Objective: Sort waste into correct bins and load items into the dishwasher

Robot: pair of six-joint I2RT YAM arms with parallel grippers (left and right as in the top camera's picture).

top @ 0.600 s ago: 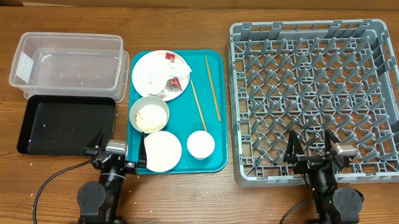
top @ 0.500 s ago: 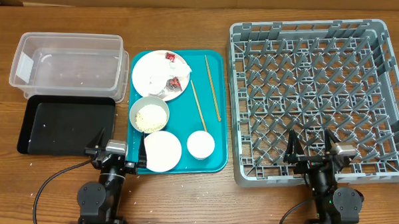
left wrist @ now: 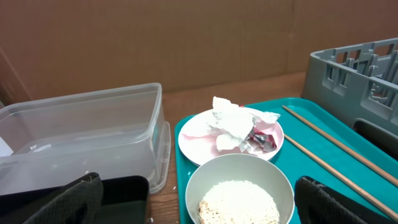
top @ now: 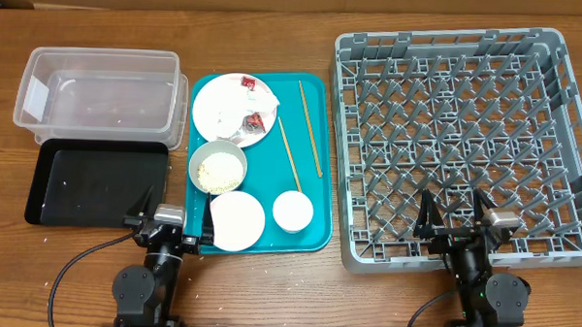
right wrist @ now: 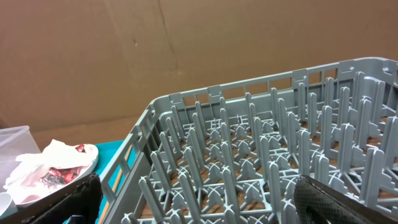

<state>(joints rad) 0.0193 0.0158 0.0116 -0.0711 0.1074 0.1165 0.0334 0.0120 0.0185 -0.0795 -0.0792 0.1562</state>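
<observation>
Two spread wide and empty, left tool (top: 175, 206) beside teal tray (top: 315, 189), right tool (top: 453, 215) at rack (top: 448, 111).

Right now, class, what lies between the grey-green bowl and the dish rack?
In the overhead view, two wooden chopsticks lie on the teal tray between the grey-green bowl and the dish rack.

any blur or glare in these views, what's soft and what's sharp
Overhead: evenly lit and sharp, faint sheen on the clear tub. Left wrist: own fingers dark and soft at the bottom corners, grey-green bowl crisp. Right wrist: fingers blurred too, dish rack in focus.
</observation>
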